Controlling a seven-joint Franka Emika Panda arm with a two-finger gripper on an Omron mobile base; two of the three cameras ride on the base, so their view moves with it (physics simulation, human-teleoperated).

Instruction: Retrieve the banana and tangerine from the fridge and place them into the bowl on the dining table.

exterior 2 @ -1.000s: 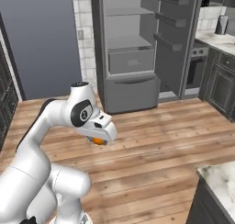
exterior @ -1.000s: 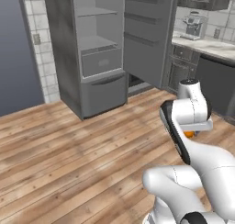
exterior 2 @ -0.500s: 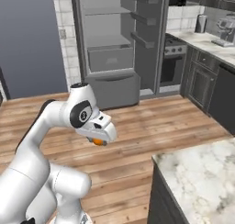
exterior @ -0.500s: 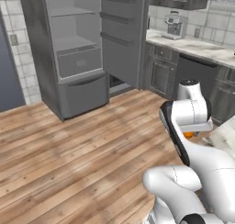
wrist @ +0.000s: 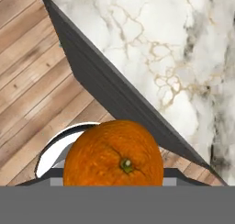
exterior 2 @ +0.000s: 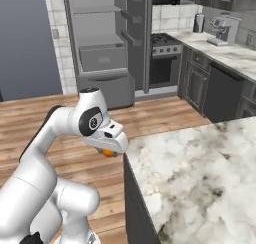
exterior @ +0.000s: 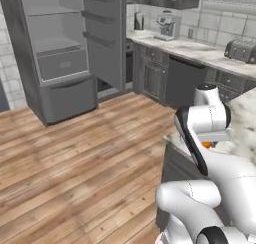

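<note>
Where wood-plank floor (exterior: 75, 153) meets the dining table (exterior 2: 200, 173), its one veined white marble top on a dark base fills the lower right of the right base view. One open grey fridge (exterior: 60, 53) stands upper left. The gripper (exterior 2: 107, 150) pinches one round, dimpled tangerine (wrist: 113, 154).

Arm folded, claw (exterior 2: 107, 151) downward, clamping tangerine (wrist: 113, 153)
</note>
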